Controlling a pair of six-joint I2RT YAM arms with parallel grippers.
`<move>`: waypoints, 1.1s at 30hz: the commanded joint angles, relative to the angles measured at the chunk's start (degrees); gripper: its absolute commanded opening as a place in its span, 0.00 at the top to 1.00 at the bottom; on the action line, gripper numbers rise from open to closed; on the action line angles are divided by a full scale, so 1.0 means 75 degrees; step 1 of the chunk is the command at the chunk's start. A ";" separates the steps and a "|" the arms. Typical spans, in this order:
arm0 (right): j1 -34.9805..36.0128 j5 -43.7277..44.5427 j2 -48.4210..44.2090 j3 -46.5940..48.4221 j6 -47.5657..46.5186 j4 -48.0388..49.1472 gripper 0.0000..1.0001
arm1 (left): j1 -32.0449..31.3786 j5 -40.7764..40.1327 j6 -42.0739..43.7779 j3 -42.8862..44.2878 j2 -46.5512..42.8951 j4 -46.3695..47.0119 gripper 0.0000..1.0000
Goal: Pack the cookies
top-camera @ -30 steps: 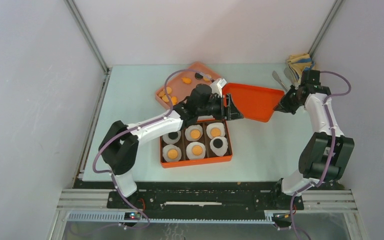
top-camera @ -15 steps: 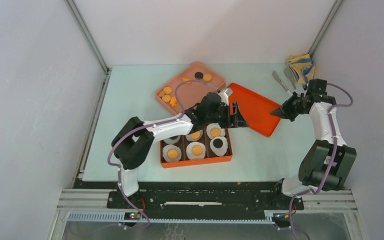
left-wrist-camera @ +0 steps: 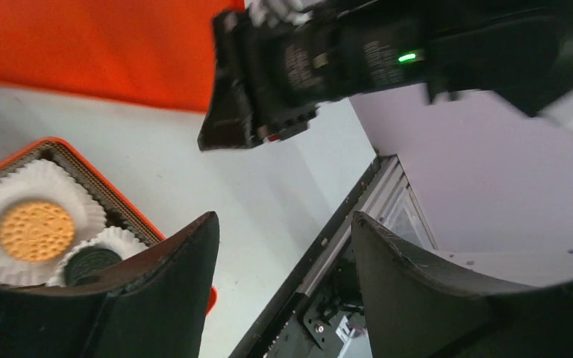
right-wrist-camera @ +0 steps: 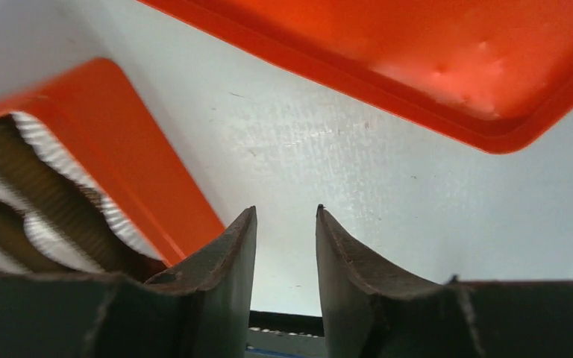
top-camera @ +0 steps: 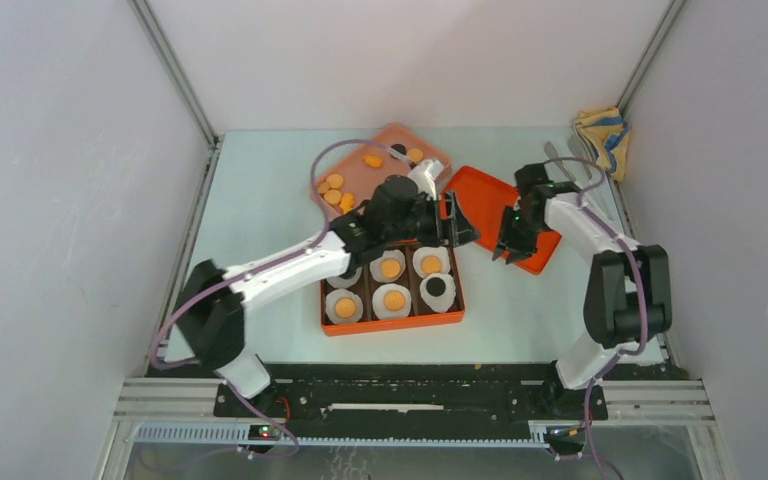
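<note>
Nearest the arm bases, an orange box of three long compartments is set on the table. Each compartment is lined with two white paper cups, and cookies are laid in them, mostly orange, with the front right and rear left ones black. The rear left cup is partly hidden by the left arm.

Just past the box's far right corner, the left gripper is spread wide, with nothing between its fingers. The right gripper is narrowed to a slim gap and is empty. Its tips are held over bare table between the box and a flat orange lid.

Farther back, more cookies are scattered in a pink tray.
</note>
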 commanded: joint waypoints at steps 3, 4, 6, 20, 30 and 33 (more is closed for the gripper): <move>0.0509 0.2070 0.1031 0.0910 -0.0583 -0.0071 0.57 | -0.0012 -0.1442 0.1054 -0.0512 -0.1303 -0.1038 0.30; 0.0537 0.2250 0.1119 0.1050 -0.0610 -0.0096 0.57 | -0.0011 -0.1551 0.1134 -0.0569 -0.1429 -0.1127 0.30; 0.0598 0.2662 0.1403 0.1373 -0.0756 -0.0146 0.54 | -0.0012 -0.1774 0.1259 -0.0685 -0.1634 -0.1275 0.30; 0.1103 0.3240 0.1320 0.1446 -0.1074 -0.0402 0.47 | -0.0005 -0.2210 0.1429 -0.1139 -0.1926 -0.1482 0.31; 0.1174 0.2944 0.2210 0.1253 -0.1210 -0.0313 0.46 | -0.0005 -0.2038 0.1406 -0.1174 -0.1803 -0.1417 0.32; 0.1082 0.2792 0.2726 0.1584 -0.1248 -0.0436 0.46 | 0.0001 -0.1983 0.1377 -0.1164 -0.1741 -0.1393 0.32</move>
